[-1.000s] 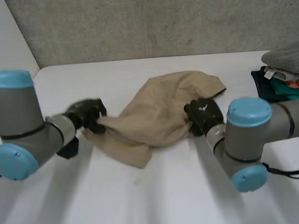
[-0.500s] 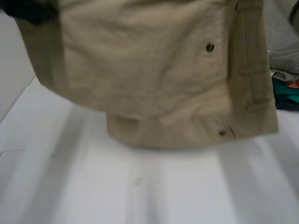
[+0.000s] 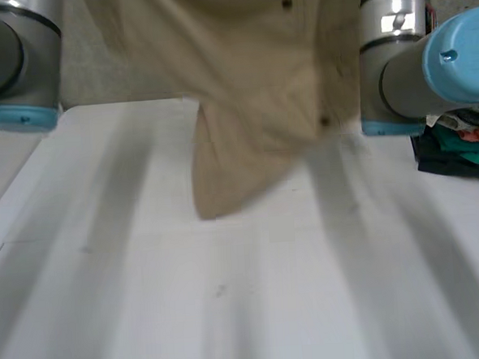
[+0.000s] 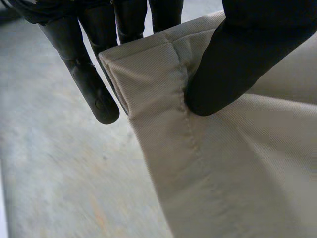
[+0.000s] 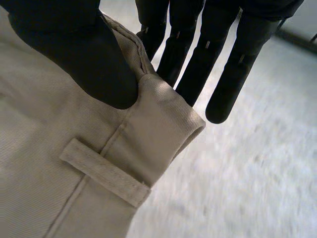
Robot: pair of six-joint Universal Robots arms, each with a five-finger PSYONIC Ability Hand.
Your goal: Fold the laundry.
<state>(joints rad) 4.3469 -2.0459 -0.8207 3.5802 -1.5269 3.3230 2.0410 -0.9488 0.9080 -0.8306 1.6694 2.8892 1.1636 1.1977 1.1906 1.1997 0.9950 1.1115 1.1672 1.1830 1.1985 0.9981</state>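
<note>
Open white tabletop (image 3: 231,310) runs from its near edge to the middle, and a clothes pile (image 3: 456,138) sits at its right edge. The creased beige garment (image 3: 251,105) hangs over the far middle. The left hand (image 4: 233,59) pinches a stitched corner. The right hand (image 5: 84,54) pinches the waistband by a belt loop (image 5: 104,173).

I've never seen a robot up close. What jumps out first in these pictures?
A beige garment is held up over the white table, hanging between the two arms. Each black hand pinches a corner of it between thumb and fingers: the left hand at a stitched hem, the right hand near a belt loop. A pile of folded clothes sits at the table's right edge.
</note>
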